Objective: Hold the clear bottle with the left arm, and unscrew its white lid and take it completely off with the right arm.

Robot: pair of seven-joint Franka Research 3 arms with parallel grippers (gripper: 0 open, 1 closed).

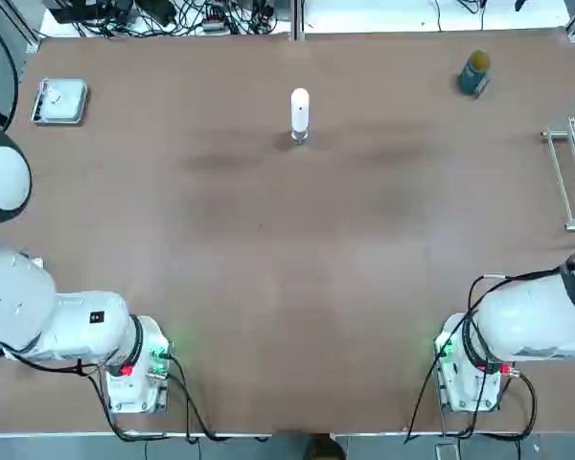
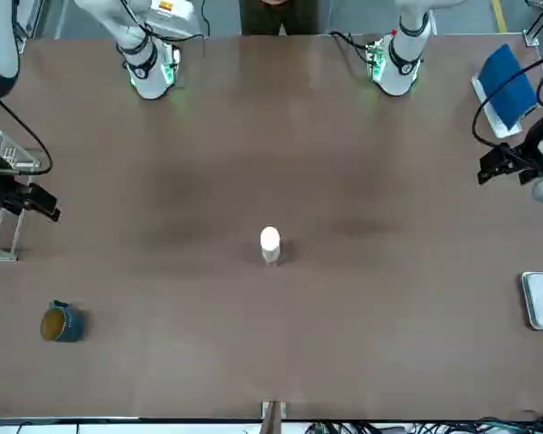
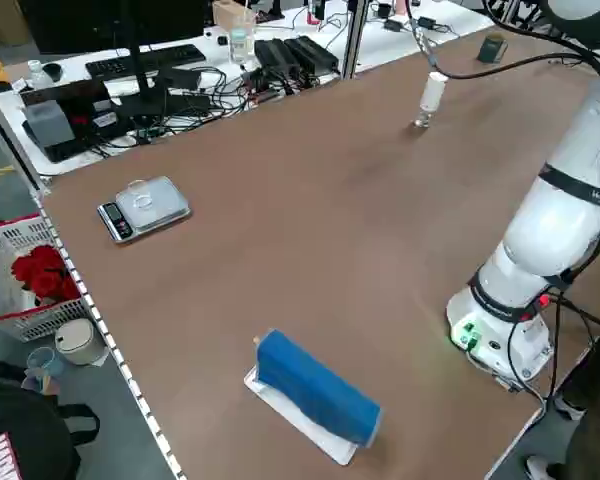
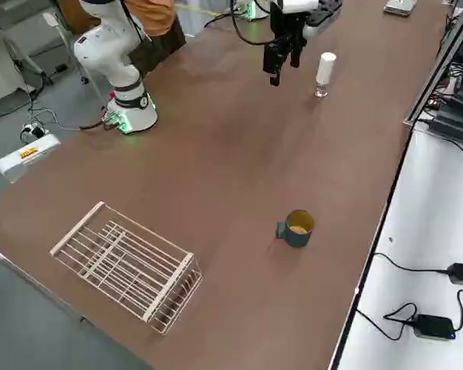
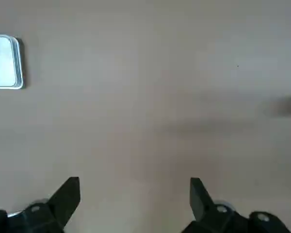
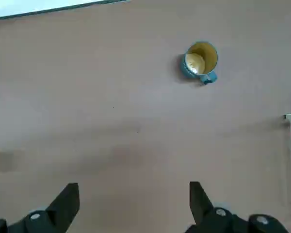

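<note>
Across the brown table (image 1: 268,268), from the robot's left to its right:

At the far left corner, lying flat: a silver scale (image 1: 59,101), well apart from everything else. Seen also in the left wrist view, beyond the fingers.

At the near left edge: the left arm (image 1: 19,307), rising from its base with green lights. Carries the left gripper (image 5: 133,199) high over bare tabletop at the left edge, touching nothing. Fingers (image 5: 68,196) spread wide, with nothing between them.

Near that base, seen from the left side: a blue roll-shaped object (image 3: 315,390) on a white base.

At the far middle of the table: the clear bottle (image 1: 300,138), standing upright and alone. Capped with the white lid (image 1: 300,107), seated straight on its mouth and hiding most of it from overhead. Well apart from both grippers.

Towards the far right corner: a teal mug (image 1: 475,74), upright, yellow inside.

At the right edge: a white wire rack (image 1: 570,172), resting on the tabletop.

At the near right edge: the right arm (image 1: 537,316), with black cables looping around its base. Holds the right gripper (image 6: 133,201) up over the right side of the table, next to the rack, gripping nothing. Fingers (image 6: 68,199) set wide apart, with bare tabletop showing between them and the mug farther off.
</note>
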